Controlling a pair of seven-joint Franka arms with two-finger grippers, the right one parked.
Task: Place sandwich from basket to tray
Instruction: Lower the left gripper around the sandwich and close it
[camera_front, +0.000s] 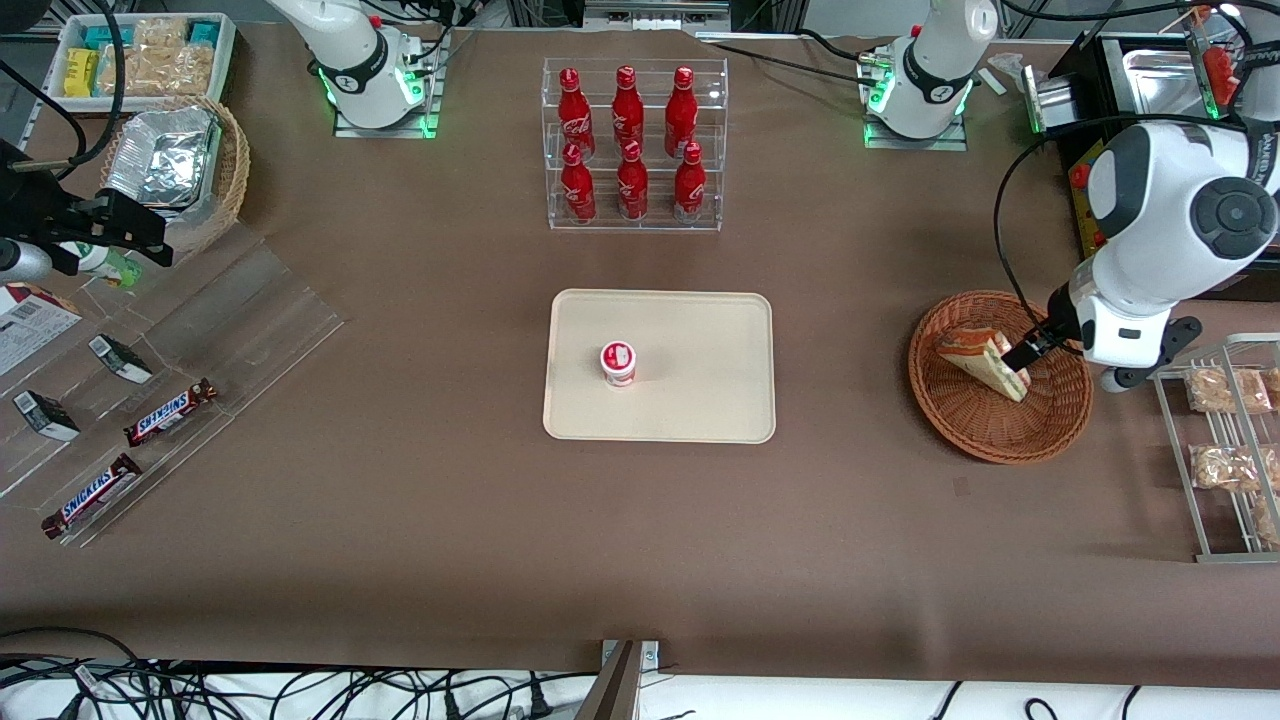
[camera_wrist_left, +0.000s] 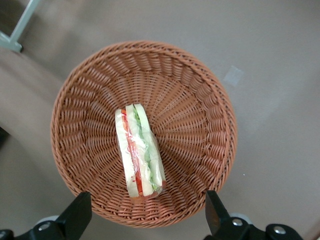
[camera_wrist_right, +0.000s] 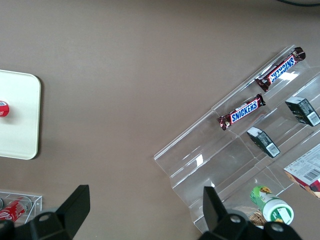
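Beige tray (camera_front: 700, 340) at the centre of the front view holds only a small red-and-white cup (camera_front: 618, 362), while at right the sandwich (camera_front: 985, 360) still lies in the wicker basket (camera_front: 965, 425), the gripper (camera_wrist_left: 147, 215) spread wide above it, nothing grasped yet.

sandwich (camera_wrist_left: 138, 152): pale bread, red and green layers
basket (camera_wrist_left: 200, 90): reddish-brown weave
tray (camera_front: 700, 400): plain beige
claw (camera_wrist_left: 145, 216): black
counter (camera_front: 400, 500): brown
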